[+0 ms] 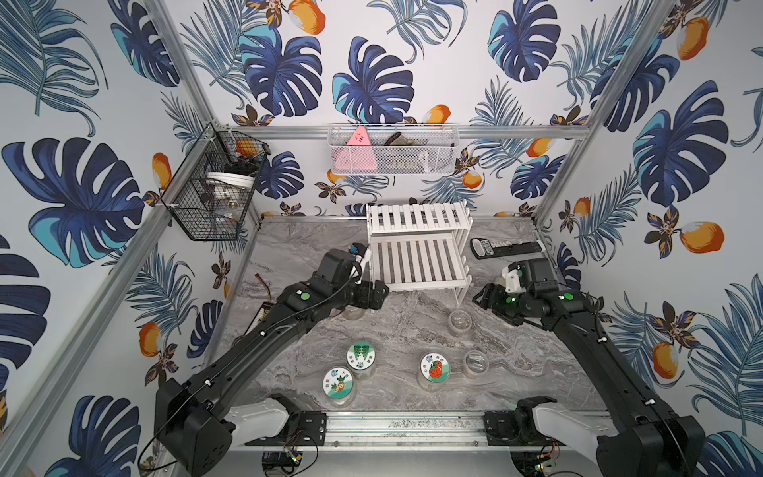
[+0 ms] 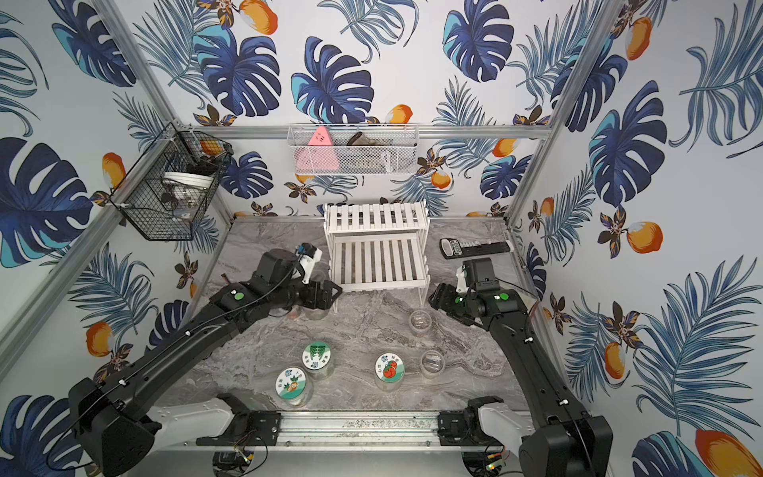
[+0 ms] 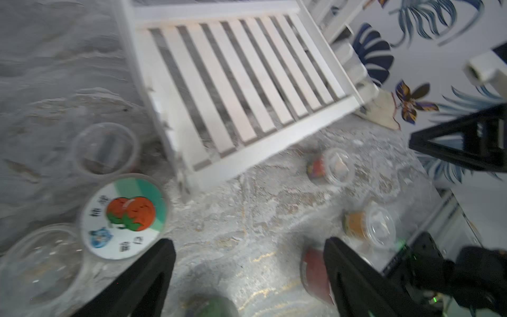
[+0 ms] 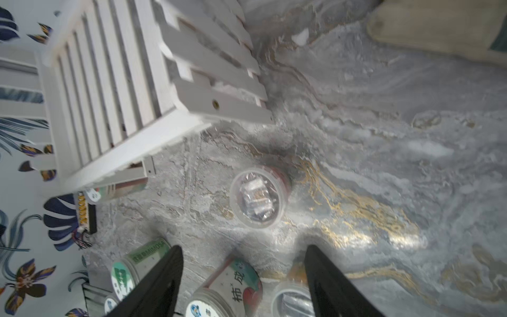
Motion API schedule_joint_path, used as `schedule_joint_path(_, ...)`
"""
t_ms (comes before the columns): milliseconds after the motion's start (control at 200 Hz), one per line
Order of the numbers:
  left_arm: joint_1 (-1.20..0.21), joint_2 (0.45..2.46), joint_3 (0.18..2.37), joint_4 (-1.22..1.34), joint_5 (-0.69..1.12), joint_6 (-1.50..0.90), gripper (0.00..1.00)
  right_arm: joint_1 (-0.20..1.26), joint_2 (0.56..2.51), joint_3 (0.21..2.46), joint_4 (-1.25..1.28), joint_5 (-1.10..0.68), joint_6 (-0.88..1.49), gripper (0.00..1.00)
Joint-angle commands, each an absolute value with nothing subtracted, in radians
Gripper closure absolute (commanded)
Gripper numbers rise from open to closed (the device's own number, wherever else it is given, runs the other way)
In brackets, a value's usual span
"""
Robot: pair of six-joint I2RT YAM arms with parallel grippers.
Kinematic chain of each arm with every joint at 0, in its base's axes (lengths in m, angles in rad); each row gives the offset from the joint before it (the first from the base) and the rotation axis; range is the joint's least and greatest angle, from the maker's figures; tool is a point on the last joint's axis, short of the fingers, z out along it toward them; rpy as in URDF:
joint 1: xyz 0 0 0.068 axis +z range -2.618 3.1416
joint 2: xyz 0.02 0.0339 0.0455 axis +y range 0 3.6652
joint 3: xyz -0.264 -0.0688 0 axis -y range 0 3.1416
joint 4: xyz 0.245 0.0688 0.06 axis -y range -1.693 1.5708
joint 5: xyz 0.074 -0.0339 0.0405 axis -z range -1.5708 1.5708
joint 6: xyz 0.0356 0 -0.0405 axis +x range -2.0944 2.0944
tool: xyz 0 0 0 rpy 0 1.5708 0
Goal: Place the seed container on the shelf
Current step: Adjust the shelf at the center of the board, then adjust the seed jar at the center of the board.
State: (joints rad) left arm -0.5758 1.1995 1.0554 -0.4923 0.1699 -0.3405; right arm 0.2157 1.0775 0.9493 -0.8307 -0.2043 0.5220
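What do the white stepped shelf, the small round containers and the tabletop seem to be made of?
Shelf: likely painted wood, matte white; flat slats, a screw hole at one corner.
Containers: clear glossy plastic, contents show through; some lids carry printed labels.
Tabletop: grey marble look with gold veins, slight sheen; stone or printed film, I cannot tell.

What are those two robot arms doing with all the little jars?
They're meant to put a seed jar on the white shelf, but no jar is up there yet. The jars, like the tomato one, all sit on the table. The left gripper is open and hangs over a jar by the shelf's front corner. The right gripper is open too, holding nothing, near a clear jar.
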Motion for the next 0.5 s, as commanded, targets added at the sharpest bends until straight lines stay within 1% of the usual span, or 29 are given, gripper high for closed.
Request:
schedule_joint_path(0,-0.664,1.176,1.008,-0.451,0.198,-0.338,0.06,0.289,1.017,0.897,-0.932,-0.051,0.652,0.26)
schedule_joint_path(110,-0.763,1.19,0.98,-0.43,0.154,-0.345,0.05,0.327,0.992,0.843,-0.921,-0.052,0.667,0.26)
schedule_joint_path(220,-0.832,1.242,0.994,-0.44,0.076,-0.343,0.05,0.327,1.017,0.811,-0.912,-0.14,0.66,0.26)
schedule_joint_path(390,-0.864,1.298,1.004,-0.442,0.0,-0.381,0.04,0.327,1.0,0.769,-0.837,-0.17,0.677,0.28)
schedule_joint_path(495,-0.868,1.298,1.012,-0.482,-0.115,-0.406,0.02,0.327,1.021,0.776,-0.805,-0.193,0.643,0.26)
